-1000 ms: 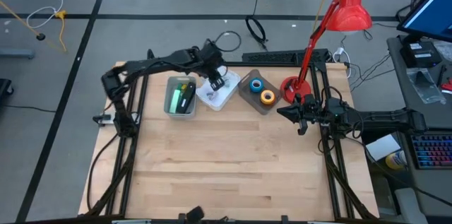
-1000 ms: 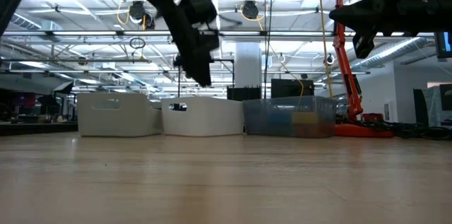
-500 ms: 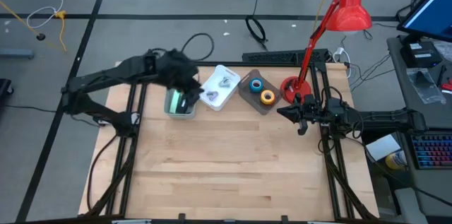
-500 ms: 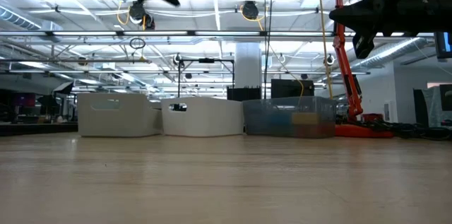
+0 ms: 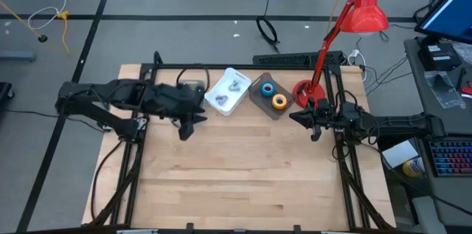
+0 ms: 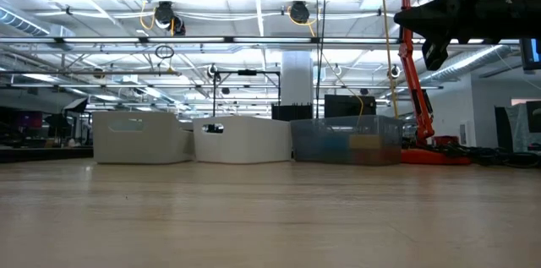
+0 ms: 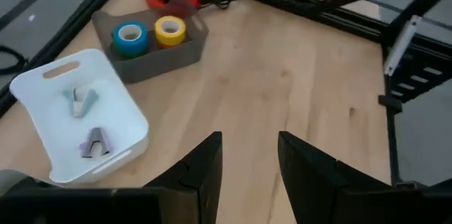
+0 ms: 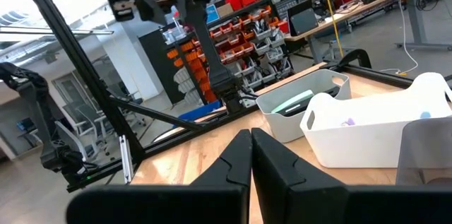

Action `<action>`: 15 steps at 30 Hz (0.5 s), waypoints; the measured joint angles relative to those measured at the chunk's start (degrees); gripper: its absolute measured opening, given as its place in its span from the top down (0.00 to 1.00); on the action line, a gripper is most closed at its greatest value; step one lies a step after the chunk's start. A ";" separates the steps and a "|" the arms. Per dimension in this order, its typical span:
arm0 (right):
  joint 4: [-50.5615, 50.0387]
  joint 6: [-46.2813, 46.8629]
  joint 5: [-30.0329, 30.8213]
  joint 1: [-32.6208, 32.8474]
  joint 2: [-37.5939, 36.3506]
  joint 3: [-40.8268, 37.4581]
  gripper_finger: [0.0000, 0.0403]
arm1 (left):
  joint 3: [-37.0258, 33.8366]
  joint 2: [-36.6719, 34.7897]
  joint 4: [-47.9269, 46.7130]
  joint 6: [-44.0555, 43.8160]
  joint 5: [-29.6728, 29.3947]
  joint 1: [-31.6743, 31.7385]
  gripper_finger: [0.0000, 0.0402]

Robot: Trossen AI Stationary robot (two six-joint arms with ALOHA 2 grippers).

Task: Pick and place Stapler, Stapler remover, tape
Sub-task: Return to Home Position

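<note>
Wooden table (image 5: 243, 175), ring-shaped tape (image 5: 279, 101) in grey bin (image 7: 155, 65), left gripper (image 7: 248, 143) apart, right gripper (image 8: 250, 136) together.

No readable text, label, brand, number or sign appeared on anything in any of the views.

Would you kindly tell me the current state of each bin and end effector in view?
Left end effector, open, empty.
Right end effector, shut, empty.
White bin, holding purple staple remover and light blue staple remover.
Grey bin, holding blue tape and yellow tape.
</note>
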 joint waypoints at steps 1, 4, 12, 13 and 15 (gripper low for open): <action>0.00 0.00 0.00 0.00 0.01 0.00 0.99 | -0.91 -0.77 0.70 -0.02 -0.45 -0.74 0.65; 0.02 -0.48 -0.17 0.00 0.01 0.00 0.99 | -6.83 -4.68 6.33 -0.16 -0.37 -2.16 0.65; 0.00 -1.80 -4.68 -0.02 0.00 0.00 0.99 | -28.57 -19.18 17.95 -3.43 3.05 -2.40 0.65; 0.02 -2.07 -6.02 -0.02 -0.06 0.00 0.99 | -30.78 -21.22 18.88 -3.80 3.24 -2.42 0.65; 0.14 -1.96 -7.50 -0.02 -0.30 0.00 0.99 | -34.75 -25.64 20.44 -3.87 3.20 -2.38 0.65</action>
